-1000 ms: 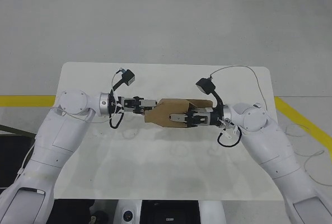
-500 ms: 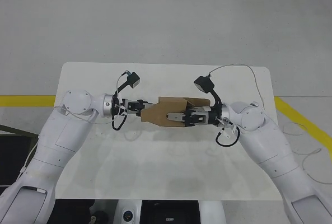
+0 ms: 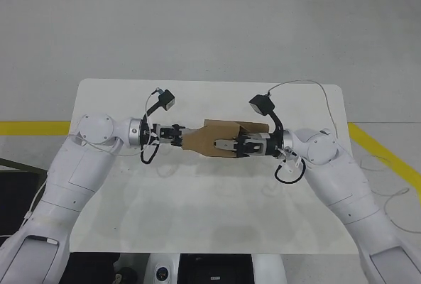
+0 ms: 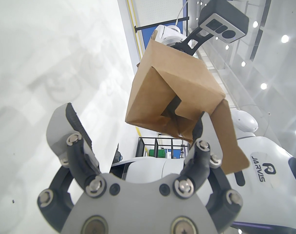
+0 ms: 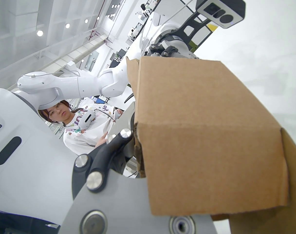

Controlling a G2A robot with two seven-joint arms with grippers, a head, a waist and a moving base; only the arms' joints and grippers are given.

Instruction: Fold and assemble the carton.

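Observation:
A brown carton [image 3: 219,138] hangs above the middle of the white table [image 3: 210,206], between my two grippers. My right gripper [image 3: 231,146] is shut on the carton's right side; one finger [image 5: 114,144] lies against the carton wall [image 5: 206,132] and the other is hidden behind the cardboard. My left gripper [image 4: 135,120] is open at the carton's left end [image 4: 172,86]. That end's flaps are folded in with a gap at the middle. A loose flap [image 4: 226,142] sticks out beside one left finger [image 4: 199,132].
The table's edges lie well away from the carton on all sides. A thin cable [image 3: 316,89] arcs over the far right of the table. Yellow floor tape [image 3: 25,128] runs past both sides.
The carton has shifted slightly and now looks shorter from above. My left gripper has drawn back a little toward its own arm and stays at the carton's left end.

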